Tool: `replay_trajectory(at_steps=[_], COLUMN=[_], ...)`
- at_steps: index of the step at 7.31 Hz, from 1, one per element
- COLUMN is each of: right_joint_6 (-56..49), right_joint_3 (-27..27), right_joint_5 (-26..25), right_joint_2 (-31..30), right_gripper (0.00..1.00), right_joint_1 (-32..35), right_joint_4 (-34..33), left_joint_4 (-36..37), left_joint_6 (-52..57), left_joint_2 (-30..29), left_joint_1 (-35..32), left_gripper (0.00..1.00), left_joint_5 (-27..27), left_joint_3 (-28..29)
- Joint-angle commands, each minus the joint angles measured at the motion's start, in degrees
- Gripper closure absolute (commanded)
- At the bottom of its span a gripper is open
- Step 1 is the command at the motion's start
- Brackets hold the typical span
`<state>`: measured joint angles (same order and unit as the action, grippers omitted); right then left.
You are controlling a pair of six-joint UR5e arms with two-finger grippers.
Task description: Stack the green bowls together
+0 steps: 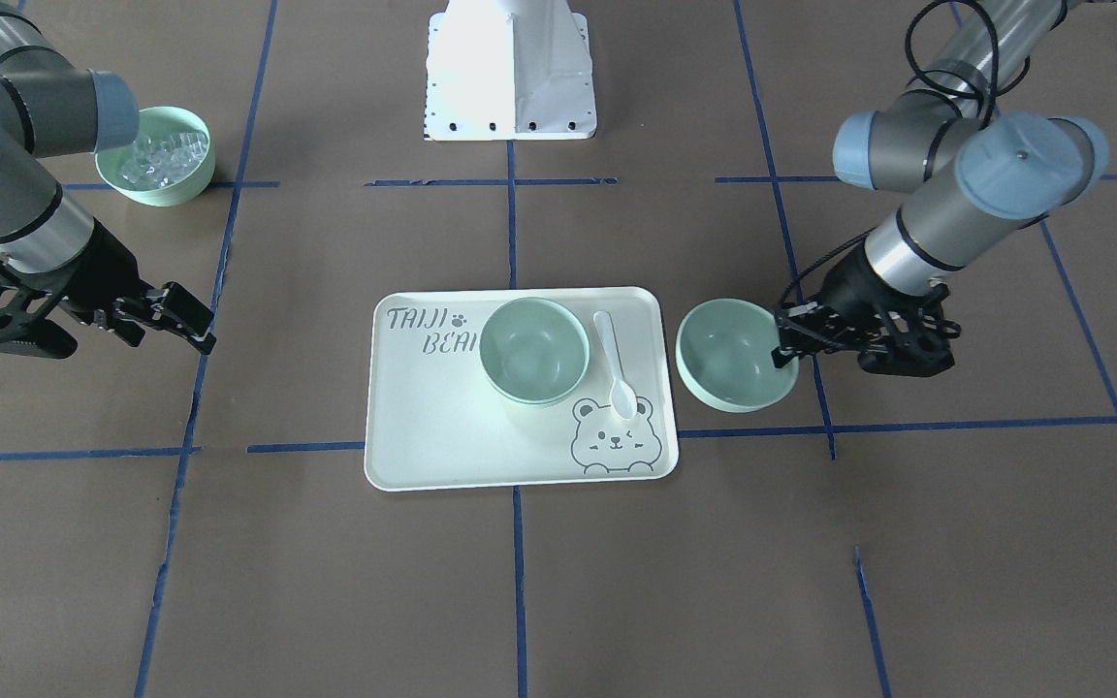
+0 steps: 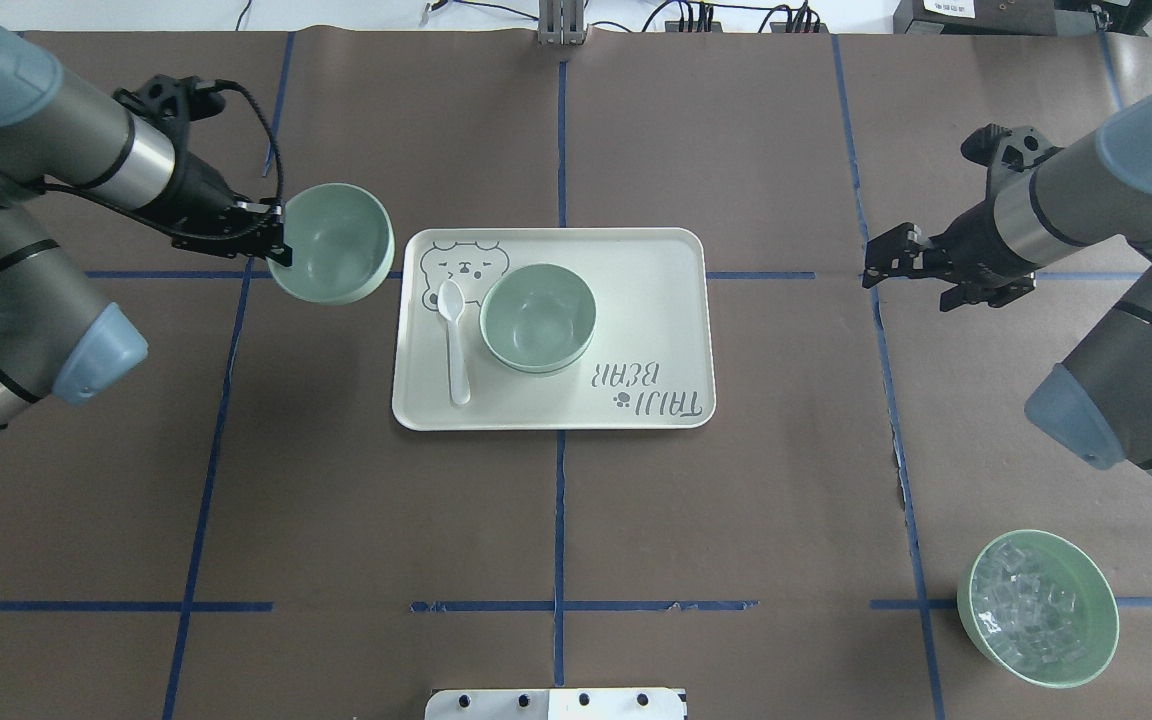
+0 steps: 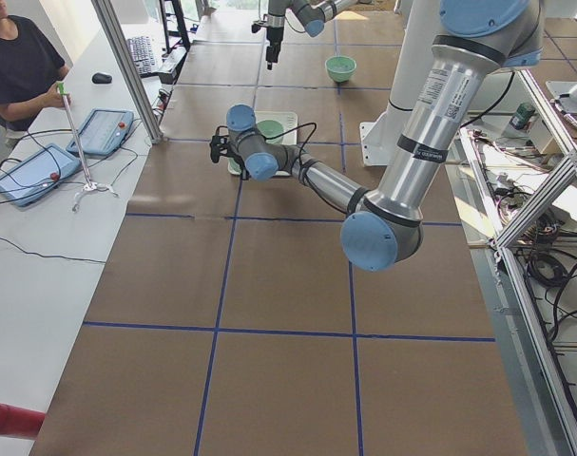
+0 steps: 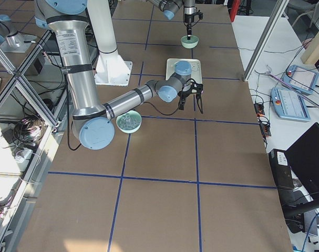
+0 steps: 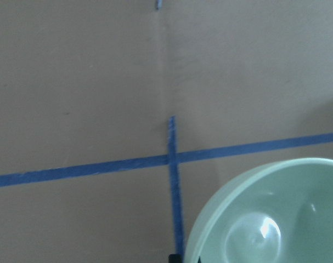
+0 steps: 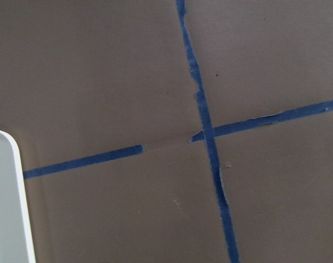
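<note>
At our left fingers (image 2: 271, 245), pinched on its rim, one green bowl (image 2: 331, 243) is held just beside the tray (image 2: 636, 260). We should level it, centre it over the bowl on the tray (image 2: 537, 318), then lower it gently. Farther off, our right fingers (image 1: 180, 325) gape, empty.

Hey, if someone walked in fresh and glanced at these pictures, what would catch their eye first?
Probably the left gripper pinching the rim of a green bowl just beside the bear-printed tray. That tray sits at the table's centre, carrying another green bowl and a white spoon. The bowl of clear cubes sits alone near the robot's right side.
</note>
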<state>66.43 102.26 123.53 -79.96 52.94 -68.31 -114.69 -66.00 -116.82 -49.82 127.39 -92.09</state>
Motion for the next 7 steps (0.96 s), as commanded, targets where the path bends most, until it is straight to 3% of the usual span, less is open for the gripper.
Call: replay_trajectory(at_steps=[1,7], right_joint_6=[-7.71,-7.72], right_joint_3=[-0.21,-0.13], right_joint_5=[1.26,1.71], right_joint_2=[-3.35,-3.54], right_gripper=[0.00,0.00], right_joint_1=[2.51,2.60], right_joint_4=[-0.07,-0.07], left_joint_4=[10.07,10.10], left_joint_6=[-7.39,-10.38], left_joint_2=[-12.25,-13.35], left_joint_1=[8.05,12.12], left_gripper=[1.00,1.00], left_joint_5=[-8.70,-11.29], left_joint_3=[1.99,2.88])
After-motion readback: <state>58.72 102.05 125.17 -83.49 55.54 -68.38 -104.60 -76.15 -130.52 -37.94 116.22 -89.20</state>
